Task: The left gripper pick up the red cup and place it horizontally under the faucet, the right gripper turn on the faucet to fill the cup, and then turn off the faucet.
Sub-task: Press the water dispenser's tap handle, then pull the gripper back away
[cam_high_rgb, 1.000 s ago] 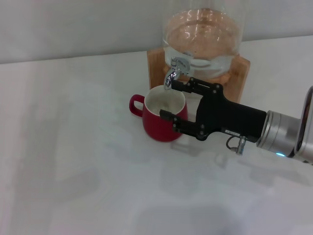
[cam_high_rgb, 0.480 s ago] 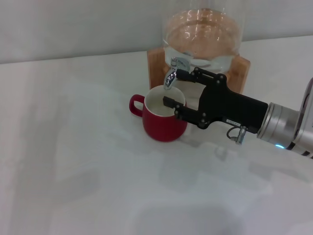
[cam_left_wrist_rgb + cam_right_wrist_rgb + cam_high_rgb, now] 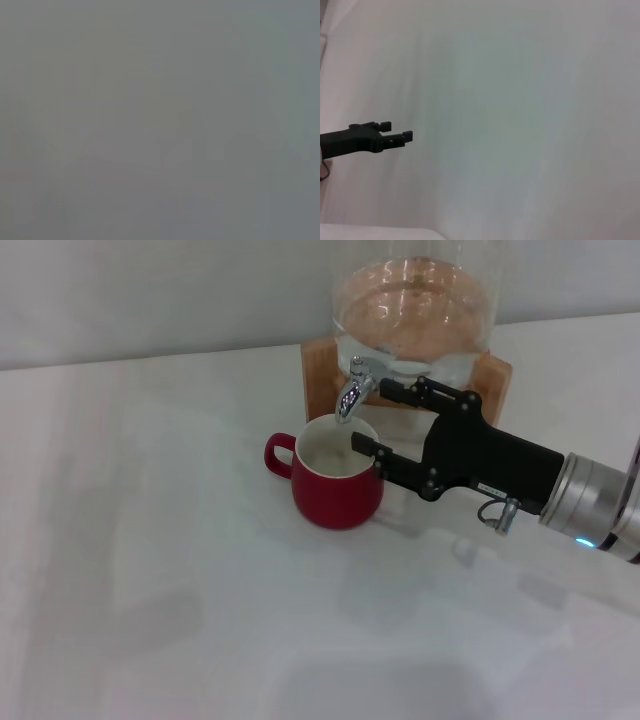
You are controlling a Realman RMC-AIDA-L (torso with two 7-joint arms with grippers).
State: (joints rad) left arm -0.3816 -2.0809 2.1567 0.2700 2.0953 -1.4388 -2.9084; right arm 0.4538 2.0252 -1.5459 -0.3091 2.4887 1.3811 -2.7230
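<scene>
Since a second ago the right gripper [image 3: 372, 417] has shifted level toward 1 o'clock. Its fingers are spread apart: the upper one [image 3: 395, 390] sits just at 3 o'clock of the faucet, the lower one [image 3: 362, 444] over the cup's rim. The cup [image 3: 333, 483] stands upright on the table [image 3: 150, 570], right under the spout at its 6 o'clock, handle at 9 o'clock. Behind the faucet, at 12 o'clock, the jar [image 3: 415, 310] rests on its wooden stand [image 3: 318, 370]. In the right wrist view another gripper [image 3: 396, 133] shows far off, fingers apart.
</scene>
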